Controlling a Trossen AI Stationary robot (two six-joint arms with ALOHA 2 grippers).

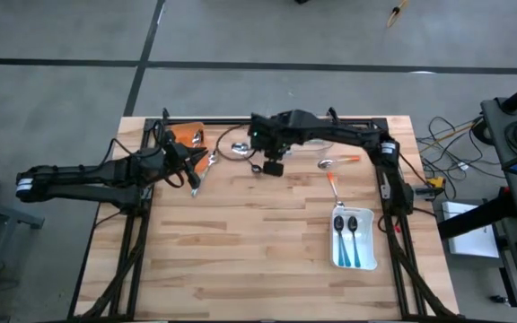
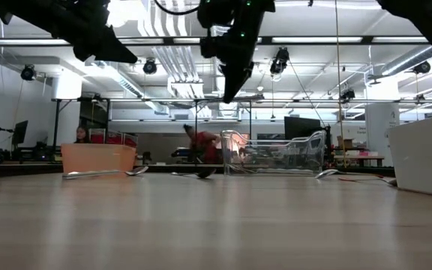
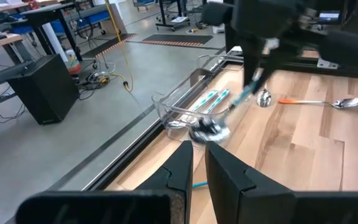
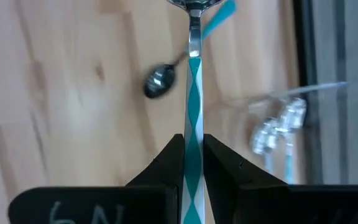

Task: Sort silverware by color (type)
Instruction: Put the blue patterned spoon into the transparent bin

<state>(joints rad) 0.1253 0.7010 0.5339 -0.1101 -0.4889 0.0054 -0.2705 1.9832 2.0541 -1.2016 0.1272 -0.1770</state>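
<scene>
Teal spoon (image 4: 193, 93) beside clear tray (image 3: 185, 102).

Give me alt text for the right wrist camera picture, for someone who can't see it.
The right gripper is shut on the handle of a teal-and-silver spoon, which points straight ahead over the wooden table. Another spoon's shiny bowl lies on the wood nearby, and a clear tray holding more teal-handled spoons sits off to one side.

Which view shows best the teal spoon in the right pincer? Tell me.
The right wrist view: the teal spoon runs lengthwise between the right pincer's shut fingers. The left wrist view shows it blurred. The high and low views do not show it clearly.
</scene>
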